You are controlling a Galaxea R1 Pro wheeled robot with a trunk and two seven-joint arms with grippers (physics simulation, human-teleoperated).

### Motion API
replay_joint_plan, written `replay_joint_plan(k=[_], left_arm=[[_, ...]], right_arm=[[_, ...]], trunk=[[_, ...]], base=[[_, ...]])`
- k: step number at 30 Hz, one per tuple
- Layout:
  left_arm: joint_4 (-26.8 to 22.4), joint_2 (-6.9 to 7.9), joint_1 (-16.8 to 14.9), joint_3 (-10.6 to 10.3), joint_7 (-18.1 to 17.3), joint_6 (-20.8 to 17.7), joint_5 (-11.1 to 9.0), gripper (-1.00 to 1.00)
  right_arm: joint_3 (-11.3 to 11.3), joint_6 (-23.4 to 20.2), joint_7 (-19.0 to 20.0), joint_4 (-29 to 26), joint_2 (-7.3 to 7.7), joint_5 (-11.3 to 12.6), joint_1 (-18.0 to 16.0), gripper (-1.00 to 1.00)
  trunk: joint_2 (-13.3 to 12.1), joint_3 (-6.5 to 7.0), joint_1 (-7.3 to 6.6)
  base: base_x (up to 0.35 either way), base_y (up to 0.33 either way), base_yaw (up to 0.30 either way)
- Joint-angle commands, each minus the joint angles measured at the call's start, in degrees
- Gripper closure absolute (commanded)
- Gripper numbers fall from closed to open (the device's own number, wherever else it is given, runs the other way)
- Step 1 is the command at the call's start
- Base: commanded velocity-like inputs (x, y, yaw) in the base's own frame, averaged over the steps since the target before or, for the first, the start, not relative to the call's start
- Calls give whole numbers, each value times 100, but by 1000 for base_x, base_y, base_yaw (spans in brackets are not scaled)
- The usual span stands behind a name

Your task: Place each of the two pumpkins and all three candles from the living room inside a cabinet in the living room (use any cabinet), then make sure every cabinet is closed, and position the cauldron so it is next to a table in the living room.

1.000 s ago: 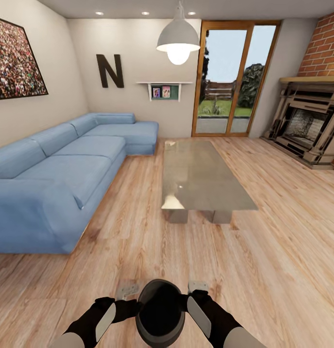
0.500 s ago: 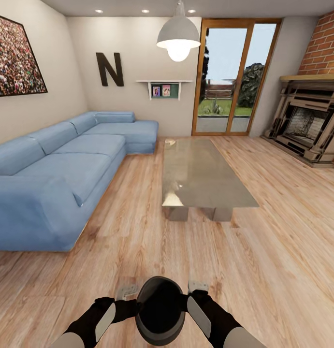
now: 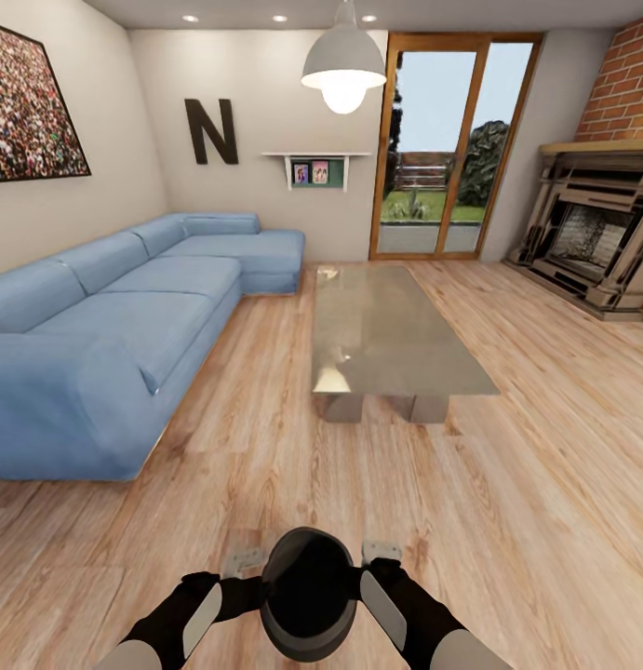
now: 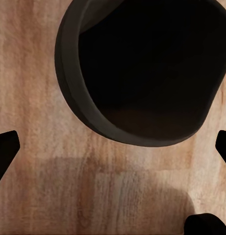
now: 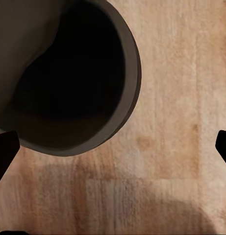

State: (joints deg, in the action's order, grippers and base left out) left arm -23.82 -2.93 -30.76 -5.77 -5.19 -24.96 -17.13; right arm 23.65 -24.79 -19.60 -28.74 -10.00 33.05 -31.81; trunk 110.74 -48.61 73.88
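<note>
The black cauldron is at the near edge of the head view, right in front of the robot, with its wide mouth facing up. The left gripper is just beside its left side and the right gripper is just beside its right side, so the pot sits between the two arms. In each wrist view the dark finger tips sit far out at the two sides of the picture, so both grippers look spread wide, and I cannot tell if they touch the pot. Under the pot is the light wood plank floor. There is a big bare stretch of floor between the pot and the table, which stands well apart, farther into the room. The table is long and low with a shiny grey top and pale legs. A strip of bare floor runs between the table's left edge and the blue sofa, which fills the left side. More open floor lies to the right of the table, up to the fireplace by the brick wall. At the far wall are glass doors with wood frames, a small shelf and a big letter N. A lamp hangs from the ceiling above the table.
</note>
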Motion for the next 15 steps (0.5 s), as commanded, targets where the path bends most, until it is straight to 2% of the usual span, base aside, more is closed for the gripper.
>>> replay_joint_plan(k=[1, 15], left_arm=[[0, -5, 0, -1, 0, 0, 0, -100], [0, -4, 0, 1, 0, 0, 0, -100]], right_arm=[[0, 0, 0, 0, 0, 0, 0, -100], [0, 8, 0, -4, 0, -5, 0, -100]], trunk=[[42, -18, 23], [603, -270, 330]], base=[[0, 0, 0], [0, 0, 0]])
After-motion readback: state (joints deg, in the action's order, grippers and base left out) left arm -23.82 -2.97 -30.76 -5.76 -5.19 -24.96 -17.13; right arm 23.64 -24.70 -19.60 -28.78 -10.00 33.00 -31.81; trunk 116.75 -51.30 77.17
